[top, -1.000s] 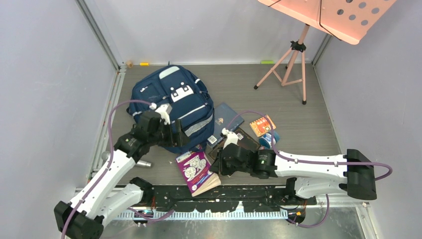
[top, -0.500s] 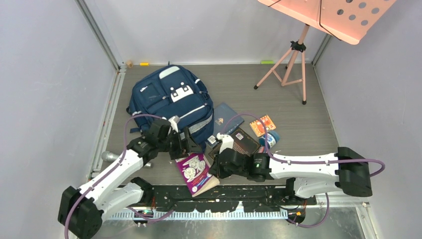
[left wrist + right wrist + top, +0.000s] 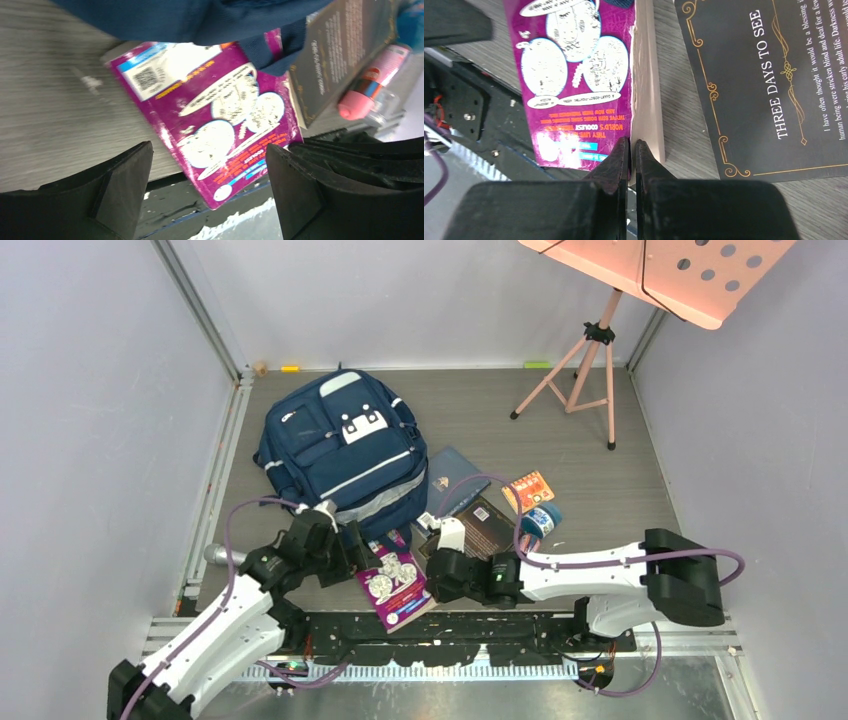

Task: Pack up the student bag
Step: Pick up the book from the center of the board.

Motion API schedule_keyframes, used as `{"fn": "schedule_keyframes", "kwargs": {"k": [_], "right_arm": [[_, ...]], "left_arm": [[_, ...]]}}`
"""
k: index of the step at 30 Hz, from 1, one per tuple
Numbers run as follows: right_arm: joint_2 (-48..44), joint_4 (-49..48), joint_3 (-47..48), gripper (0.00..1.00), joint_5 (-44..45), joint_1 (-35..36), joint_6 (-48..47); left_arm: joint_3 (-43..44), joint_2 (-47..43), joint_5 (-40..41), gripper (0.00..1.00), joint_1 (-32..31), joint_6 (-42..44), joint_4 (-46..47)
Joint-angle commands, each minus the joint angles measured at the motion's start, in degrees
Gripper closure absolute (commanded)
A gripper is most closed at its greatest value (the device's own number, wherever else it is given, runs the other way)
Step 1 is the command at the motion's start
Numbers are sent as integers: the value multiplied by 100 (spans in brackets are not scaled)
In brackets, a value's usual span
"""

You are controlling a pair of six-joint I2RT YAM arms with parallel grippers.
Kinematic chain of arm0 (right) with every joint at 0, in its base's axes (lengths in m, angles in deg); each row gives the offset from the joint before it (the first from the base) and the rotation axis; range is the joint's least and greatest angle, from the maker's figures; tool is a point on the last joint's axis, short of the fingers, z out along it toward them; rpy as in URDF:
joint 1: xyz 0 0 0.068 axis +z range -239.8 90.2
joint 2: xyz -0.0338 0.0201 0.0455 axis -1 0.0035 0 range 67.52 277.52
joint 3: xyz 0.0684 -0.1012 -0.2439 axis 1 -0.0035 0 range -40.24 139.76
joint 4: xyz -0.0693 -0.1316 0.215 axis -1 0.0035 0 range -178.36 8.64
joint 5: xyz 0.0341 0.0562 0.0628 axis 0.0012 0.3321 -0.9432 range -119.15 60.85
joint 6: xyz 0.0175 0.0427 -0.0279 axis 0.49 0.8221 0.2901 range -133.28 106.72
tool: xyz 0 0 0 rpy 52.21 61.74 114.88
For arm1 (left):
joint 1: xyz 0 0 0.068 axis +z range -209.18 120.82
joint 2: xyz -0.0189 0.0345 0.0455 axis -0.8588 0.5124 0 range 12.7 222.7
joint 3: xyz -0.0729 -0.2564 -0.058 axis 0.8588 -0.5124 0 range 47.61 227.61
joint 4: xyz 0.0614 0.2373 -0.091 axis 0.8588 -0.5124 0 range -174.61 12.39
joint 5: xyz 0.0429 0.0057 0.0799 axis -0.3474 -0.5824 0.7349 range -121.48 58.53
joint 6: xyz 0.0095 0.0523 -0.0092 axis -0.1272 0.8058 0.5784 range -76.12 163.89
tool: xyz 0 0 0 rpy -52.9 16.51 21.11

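1. Student bag [image 3: 340, 455]: lies flat on the grey table [image 3: 620, 490], far-left part, front pocket with the white patch facing up. A fold of its blue fabric lies over the far end of the purple book.
2. Music stand [image 3: 600, 350]: pink, far-right corner, tripod legs on the table, well apart from the bag.
3. Purple book [image 3: 393, 585]: cartoon cover up, at the near edge between my two claws, near corner hanging over the black rail.
4. Black book [image 3: 769, 85]: flat, just right of the purple one. Gold title reads "THREE DAYS TO SEE".
5. Blue book [image 3: 455, 475]: flat, against the bag's right side, beyond the black book.
6. Left claw [image 3: 209, 155]: fingers spread wide, holding nothing, hovering over the purple book's cover, near the bag's near edge.
7. Right claw [image 3: 631, 145]: fingers pressed together, the edge of the purple book's cover between them, tips at the near corner of the purple book's page edge. Contact with the pages: cannot tell.
8. Orange card [image 3: 527, 490]: right of the blue book.
9. Pink tube [image 3: 370, 85]: beside the black book, seen in the left wrist view and partly in the top view.
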Motion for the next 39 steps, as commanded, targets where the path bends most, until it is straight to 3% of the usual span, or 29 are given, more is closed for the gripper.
{"fn": "schedule_keyframes", "kwargs": {"k": [1, 3, 5, 7, 9, 13, 17, 24, 29, 34, 38, 39], "right_arm": [[252, -342, 134, 100, 190, -73, 212], [366, -403, 137, 97, -8, -169, 204], [449, -476, 142, 82, -231, -292, 144], [488, -566, 152, 56, -510, -445, 29], [493, -698, 137, 44, -767, -647, -178], [540, -954, 99, 33, -1386, -1003, -542], [767, -1268, 67, 31, -2107, -1412, -774], [1614, -1851, 225, 34, -3000, -1500, -776], [2229, -2532, 152, 34, -3598, -1505, -255], [2715, -3955, -49, 38, -4009, -1480, 657], [2723, -4084, -5, 49, -3865, -1428, 807], [2655, -4006, -3, 56, -3833, -1426, 814]], "left_arm": [[30, -538, 1058, 12, -14, -232, -971], [-111, -685, 1246, 8, -13, -327, -1018], [-326, -661, 985, 8, -10, -490, -801], [-542, -521, 684, 8, -10, -642, -544], [-675, -364, 517, 8, -12, -721, -224], [-809, -260, 449, 8, -5, -837, 106], [-1106, -337, 299, 16, -9, -1137, 601], [-1291, -419, 220, 34, -12, -1279, 862], [-1427, -314, -3, 51, -11, -1291, 1090], [-1431, -284, -132, 70, -8, -1248, 1179], [-1419, -319, -164, 72, -6, -1217, 1129], [-1396, -343, -126, 72, -7, -1179, 1076]]}}
